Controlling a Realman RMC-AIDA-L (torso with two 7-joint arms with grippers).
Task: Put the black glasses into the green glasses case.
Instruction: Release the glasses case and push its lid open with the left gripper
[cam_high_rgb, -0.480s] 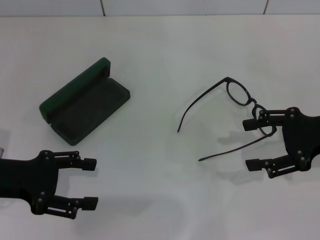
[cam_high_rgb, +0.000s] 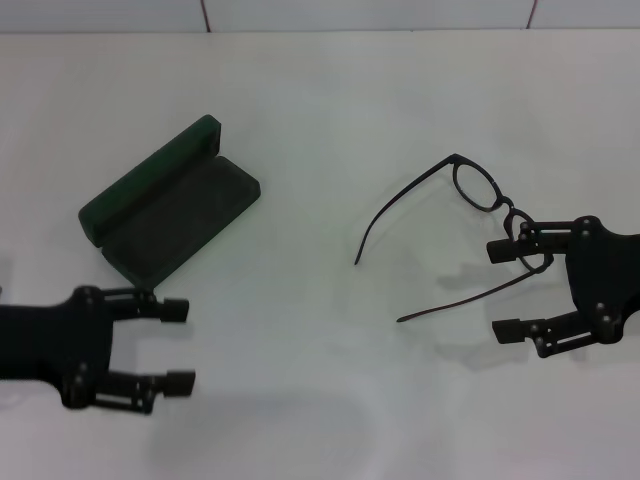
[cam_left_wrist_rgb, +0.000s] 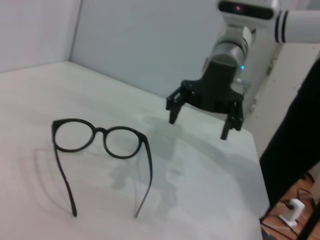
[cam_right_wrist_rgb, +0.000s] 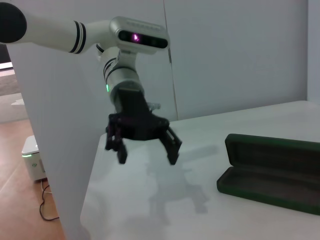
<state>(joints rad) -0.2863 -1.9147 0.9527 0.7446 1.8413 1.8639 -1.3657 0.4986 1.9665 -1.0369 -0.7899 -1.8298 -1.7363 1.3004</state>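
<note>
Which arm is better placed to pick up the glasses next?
Right. The right gripper is open beside the glasses, near one lens. The left gripper, also open, sits below the case, across the table.

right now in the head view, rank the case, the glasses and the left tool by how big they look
1. glasses, widest spread with arms unfolded
2. case
3. left tool
The case and glasses look close in span, and the tool hangs nearer the camera, so its rank is unsure.
</note>
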